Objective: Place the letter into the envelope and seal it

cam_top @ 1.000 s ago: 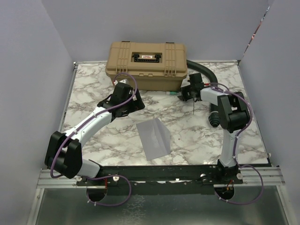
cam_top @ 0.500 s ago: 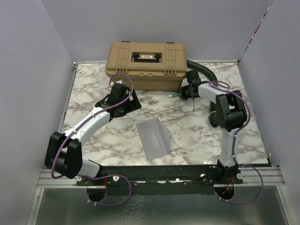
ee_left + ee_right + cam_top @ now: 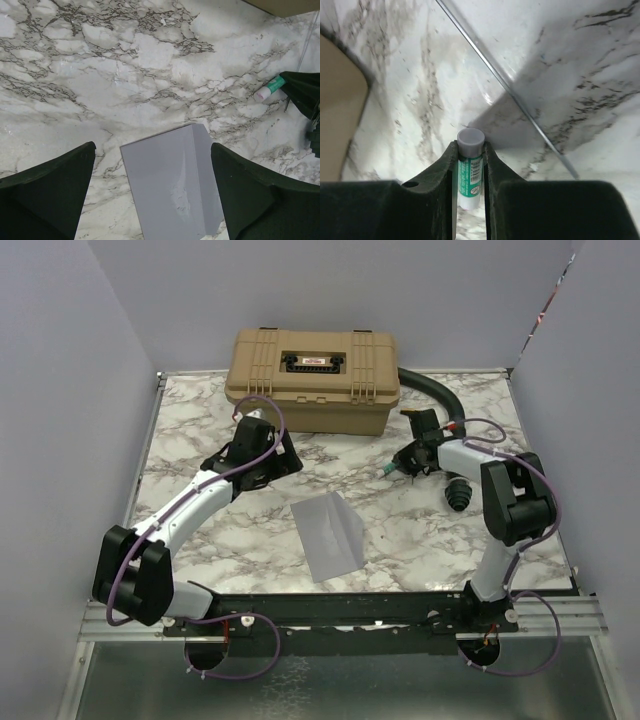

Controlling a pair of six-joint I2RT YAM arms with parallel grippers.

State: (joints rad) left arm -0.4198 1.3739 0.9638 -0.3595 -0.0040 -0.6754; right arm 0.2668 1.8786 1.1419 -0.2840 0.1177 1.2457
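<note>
The left jaws hang wide apart and unladen in front of the tan hard plastic case (image 3: 312,380). Below them, a flat grey-lavender paper envelope (image 3: 330,535) lies on the white marble surface (image 3: 190,430), well before the case. It is probably light and floppy, so pinch an edge. Before the case's right end, the right jaws clench a green-and-white glue stick (image 3: 470,172). No letter shows

Matt paper envelope (image 3: 330,535), glossy marble table (image 3: 190,435)
</note>
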